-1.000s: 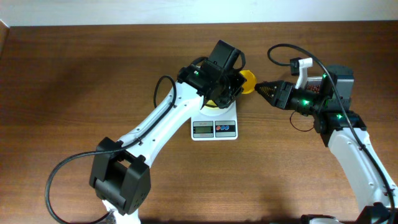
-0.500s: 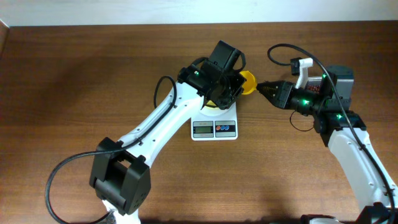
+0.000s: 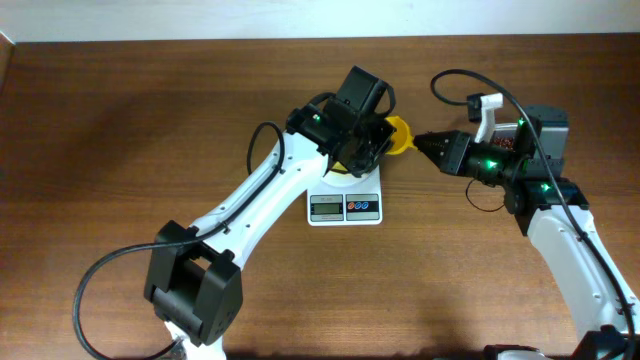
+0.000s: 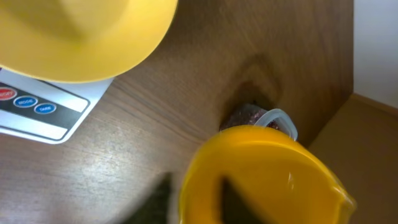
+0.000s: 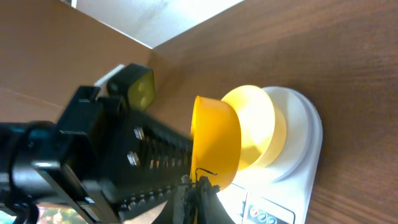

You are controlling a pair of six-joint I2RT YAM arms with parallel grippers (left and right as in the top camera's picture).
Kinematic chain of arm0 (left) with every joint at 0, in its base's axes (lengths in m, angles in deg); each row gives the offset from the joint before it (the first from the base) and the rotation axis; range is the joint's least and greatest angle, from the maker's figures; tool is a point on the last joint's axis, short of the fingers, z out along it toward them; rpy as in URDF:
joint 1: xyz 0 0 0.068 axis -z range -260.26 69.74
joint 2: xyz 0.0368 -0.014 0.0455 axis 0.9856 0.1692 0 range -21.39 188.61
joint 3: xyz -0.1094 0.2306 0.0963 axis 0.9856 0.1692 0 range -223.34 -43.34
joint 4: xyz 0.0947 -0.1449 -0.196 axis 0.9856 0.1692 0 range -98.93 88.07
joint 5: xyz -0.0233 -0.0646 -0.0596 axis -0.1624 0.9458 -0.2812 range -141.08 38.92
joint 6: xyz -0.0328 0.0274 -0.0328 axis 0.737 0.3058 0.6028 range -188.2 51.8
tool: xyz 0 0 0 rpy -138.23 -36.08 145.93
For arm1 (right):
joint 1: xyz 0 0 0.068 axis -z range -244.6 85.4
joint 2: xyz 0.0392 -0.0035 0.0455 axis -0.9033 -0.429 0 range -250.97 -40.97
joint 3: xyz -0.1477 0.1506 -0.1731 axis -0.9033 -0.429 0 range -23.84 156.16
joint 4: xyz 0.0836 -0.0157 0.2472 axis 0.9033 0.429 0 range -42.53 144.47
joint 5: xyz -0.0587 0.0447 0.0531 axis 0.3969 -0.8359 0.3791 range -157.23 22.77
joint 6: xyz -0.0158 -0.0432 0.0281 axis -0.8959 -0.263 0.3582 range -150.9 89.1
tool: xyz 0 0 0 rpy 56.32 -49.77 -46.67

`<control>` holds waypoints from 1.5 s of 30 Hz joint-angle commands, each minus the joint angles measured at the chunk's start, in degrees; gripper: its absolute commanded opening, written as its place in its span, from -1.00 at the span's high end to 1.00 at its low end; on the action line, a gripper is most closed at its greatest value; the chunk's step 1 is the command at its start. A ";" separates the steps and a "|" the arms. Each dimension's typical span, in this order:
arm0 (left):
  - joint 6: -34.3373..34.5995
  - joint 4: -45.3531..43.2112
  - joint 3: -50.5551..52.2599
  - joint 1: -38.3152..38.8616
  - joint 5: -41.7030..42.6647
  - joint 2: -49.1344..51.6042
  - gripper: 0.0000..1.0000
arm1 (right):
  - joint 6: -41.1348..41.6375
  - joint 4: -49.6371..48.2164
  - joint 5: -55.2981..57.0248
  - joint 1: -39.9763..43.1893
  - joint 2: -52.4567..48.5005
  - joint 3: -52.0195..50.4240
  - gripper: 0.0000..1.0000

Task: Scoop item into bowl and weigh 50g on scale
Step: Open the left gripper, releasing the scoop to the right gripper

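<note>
yellow scoop tipped sideways by bowl on scale, right gripper pinched together at its narrow end, left gripper can't tell

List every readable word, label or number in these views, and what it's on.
"MODE": blue button on the scale front strip, left wrist view; small, read with some doubt.
"TARE": second blue button beside it; same doubt.
Red button: lettering too blurred to read.
Display, overhead view: too small to read.
No other text shows.

Left arm over white scale
</note>
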 commanded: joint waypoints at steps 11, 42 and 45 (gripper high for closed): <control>-3.15 2.38 -1.14 -2.10 0.55 -2.12 -0.97 | -0.39 0.24 1.86 -0.24 -0.09 0.68 0.92; -65.70 16.57 -1.11 -15.50 0.50 -10.73 -0.91 | -0.48 5.95 14.38 -0.24 3.69 2.89 0.92; -65.55 17.51 -1.09 -14.95 0.57 -10.73 -0.21 | -0.48 9.88 18.27 -0.24 5.46 4.74 0.92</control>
